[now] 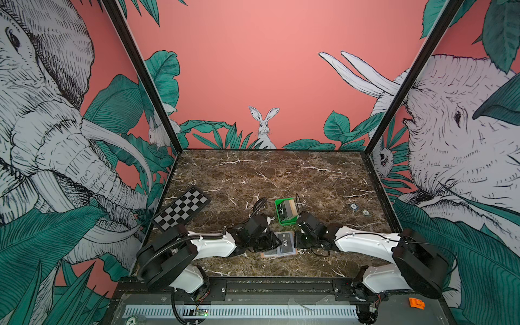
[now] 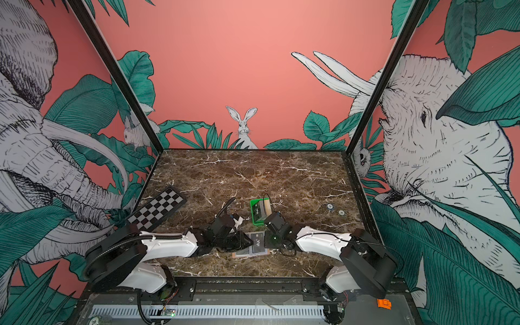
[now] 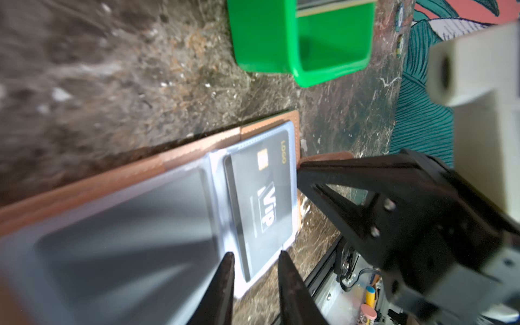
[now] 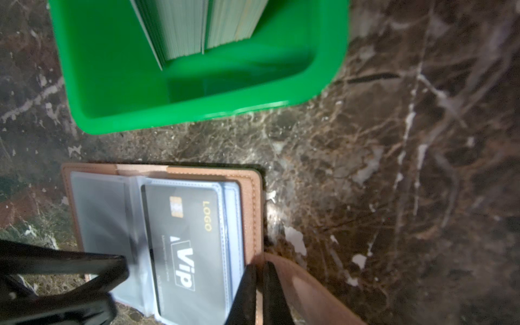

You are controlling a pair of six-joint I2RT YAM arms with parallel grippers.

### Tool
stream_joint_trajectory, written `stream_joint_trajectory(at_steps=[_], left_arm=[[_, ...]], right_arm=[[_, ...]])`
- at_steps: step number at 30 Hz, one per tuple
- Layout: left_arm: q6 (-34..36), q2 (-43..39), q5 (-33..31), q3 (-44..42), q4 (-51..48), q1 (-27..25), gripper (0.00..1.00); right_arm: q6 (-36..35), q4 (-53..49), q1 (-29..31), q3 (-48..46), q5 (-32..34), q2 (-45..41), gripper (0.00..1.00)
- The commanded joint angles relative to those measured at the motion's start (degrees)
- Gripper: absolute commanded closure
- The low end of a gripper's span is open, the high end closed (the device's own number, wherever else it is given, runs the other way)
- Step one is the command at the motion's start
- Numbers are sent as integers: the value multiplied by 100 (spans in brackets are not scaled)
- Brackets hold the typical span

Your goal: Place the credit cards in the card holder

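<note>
Card holder (image 4: 254,202) lies open on the marble table (image 4: 394,168) between the arms. At its left, the left gripper (image 3: 255,256) hovers with fingers slightly apart beside a clear pocket (image 4: 235,213), where the black VIP card (image 4: 183,239) looks seated. On the right, the right gripper (image 4: 260,267), fingers together, rests against the strap tab (image 4: 298,281). More credit cards (image 4: 202,28) stand in the green tray (image 4: 197,115), so most of the work probably remains.
</note>
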Motion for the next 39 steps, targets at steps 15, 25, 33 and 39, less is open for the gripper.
stream_joint_trajectory(at_steps=[15, 25, 33, 39], left_arm=[[874, -2420, 198, -936, -2063, 1039, 65], [622, -2335, 372, -1415, -801, 1034, 62], [1049, -2227, 663, -1357, -590, 1038, 51], [1490, -2438, 549, -1215, -1095, 1039, 46]], right_arm=[[-34, -123, 139, 4, 125, -656, 90], [30, -140, 158, 40, 168, -1058, 82], [75, -224, 161, -3, 175, -983, 79], [-7, -329, 161, 50, 232, -977, 74]])
